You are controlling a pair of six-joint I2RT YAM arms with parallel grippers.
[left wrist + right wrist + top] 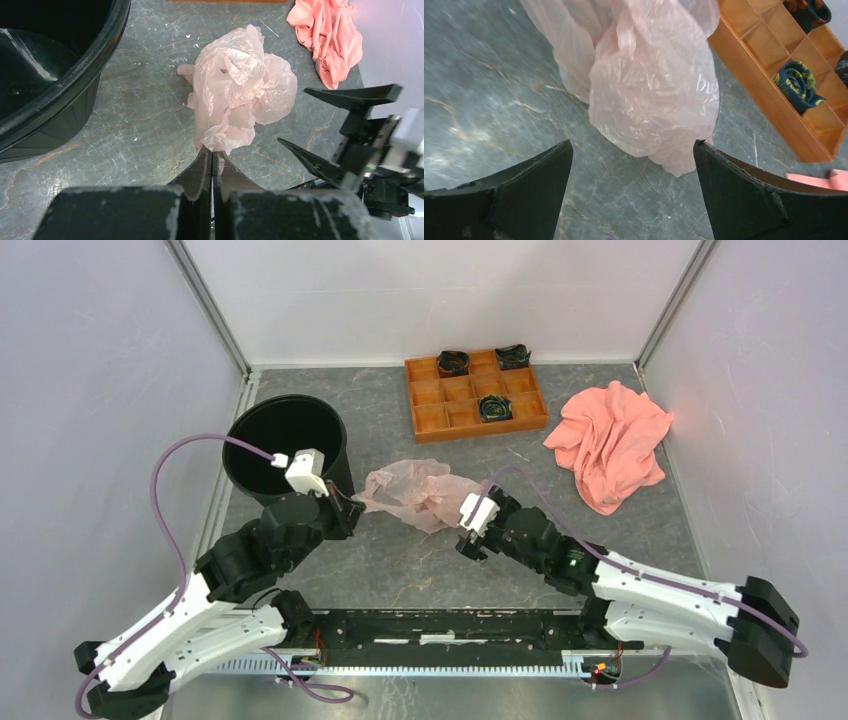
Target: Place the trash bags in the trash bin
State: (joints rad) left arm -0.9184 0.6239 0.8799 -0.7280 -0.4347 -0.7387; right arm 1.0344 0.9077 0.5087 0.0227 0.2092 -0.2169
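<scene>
Pink trash bag [240, 90] at left gripper [212, 154]

Bin [285, 435] wall beside bag [415, 492] — bare table [400, 565] nearside

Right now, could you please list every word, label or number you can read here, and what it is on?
None: no text shows on the black bin, the pink bag, the orange tray or the pink cloth.

Left tool [211, 157] pinched fully closed — right tool [633, 145] spread wide; both reach forward, angled toward each other.
</scene>
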